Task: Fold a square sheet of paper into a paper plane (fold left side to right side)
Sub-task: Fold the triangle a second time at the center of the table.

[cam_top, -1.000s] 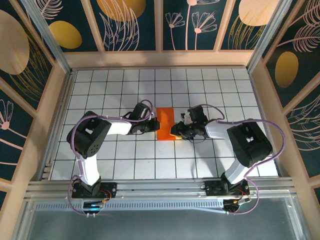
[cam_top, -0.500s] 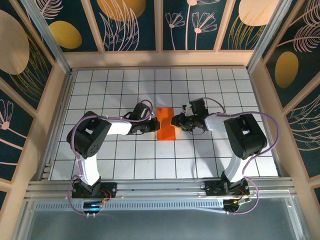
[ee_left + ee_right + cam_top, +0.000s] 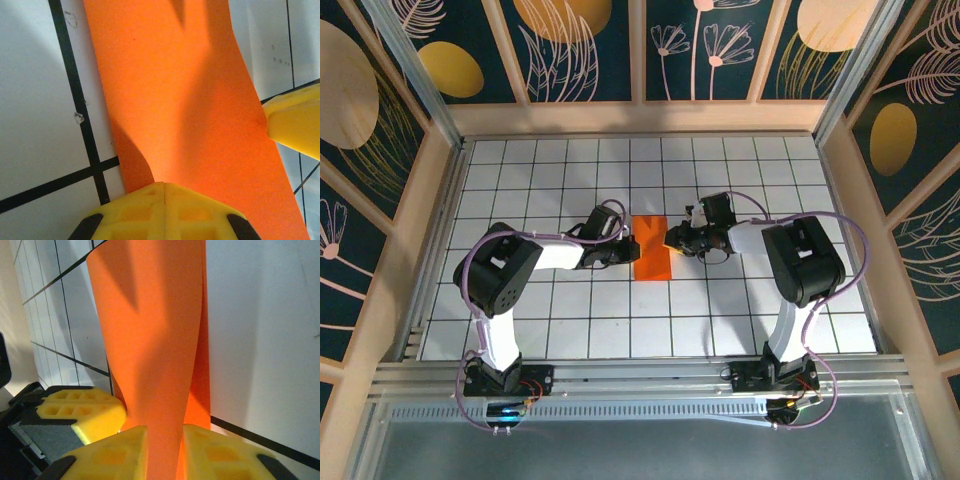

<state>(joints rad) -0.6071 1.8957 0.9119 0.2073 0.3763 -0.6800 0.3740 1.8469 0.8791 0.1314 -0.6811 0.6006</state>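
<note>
White grid table (image 3: 570, 310); thin bright orange sheet of paper (image 3: 653, 250) folded narrow, curling; left hand (image 3: 630, 246) closed tight, touching its left edge; right hand (image 3: 670, 240) closing on its right edge.

Bright orange paper (image 3: 653, 247). White table (image 3: 550, 180) with black grid lines. Dark blue far wall (image 3: 670, 75) with gold spots and pale flowers.

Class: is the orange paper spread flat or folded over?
Folded over. From above, the square sheet of paper is a narrow strip; the right wrist view shows two layers, not pressed flat.
</note>
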